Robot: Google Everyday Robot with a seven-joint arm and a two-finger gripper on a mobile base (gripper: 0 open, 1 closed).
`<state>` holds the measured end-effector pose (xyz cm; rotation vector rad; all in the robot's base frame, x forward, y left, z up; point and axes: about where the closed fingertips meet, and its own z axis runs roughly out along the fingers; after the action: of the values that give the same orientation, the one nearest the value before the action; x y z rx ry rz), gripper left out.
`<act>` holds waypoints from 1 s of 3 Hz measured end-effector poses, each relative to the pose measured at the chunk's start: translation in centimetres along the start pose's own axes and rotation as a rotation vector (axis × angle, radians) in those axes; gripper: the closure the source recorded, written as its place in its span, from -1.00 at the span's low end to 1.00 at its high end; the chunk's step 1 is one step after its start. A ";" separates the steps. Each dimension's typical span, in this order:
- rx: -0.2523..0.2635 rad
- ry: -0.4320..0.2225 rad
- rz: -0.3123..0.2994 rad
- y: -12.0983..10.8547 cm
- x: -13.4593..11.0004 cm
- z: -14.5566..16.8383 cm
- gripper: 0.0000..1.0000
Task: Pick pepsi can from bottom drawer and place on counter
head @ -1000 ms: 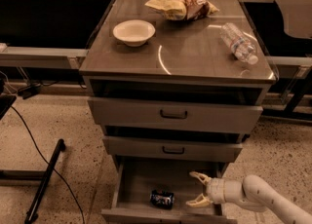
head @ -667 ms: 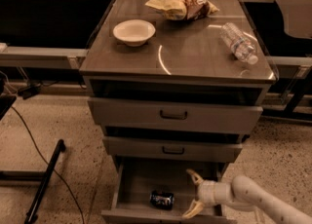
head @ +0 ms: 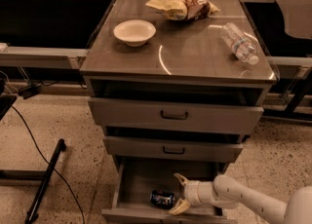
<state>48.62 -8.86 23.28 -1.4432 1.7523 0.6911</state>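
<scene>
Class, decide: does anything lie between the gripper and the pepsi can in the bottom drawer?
Nothing visible. The open gripper sits in the bottom drawer just right of the pepsi can, with only bare drawer floor between them.

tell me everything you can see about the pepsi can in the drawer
The pepsi can is a small dark blue metal can with paler, shiny patches on its side. It lies on its side on the flat floor of the open bottom drawer, near the front wall and about midway across. The gripper is inside the drawer just to the right of the can, with its two pale fingers spread open toward it. Whether either finger touches the can cannot be told.
</scene>
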 end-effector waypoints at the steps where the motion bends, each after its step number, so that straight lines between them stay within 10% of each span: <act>1: 0.000 0.004 0.013 -0.4 0.2 1.6 -0.49; 3: -0.012 0.013 0.022 -0.8 3.0 5.3 -0.50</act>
<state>50.29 -6.59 17.82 -1.4418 1.7793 0.7061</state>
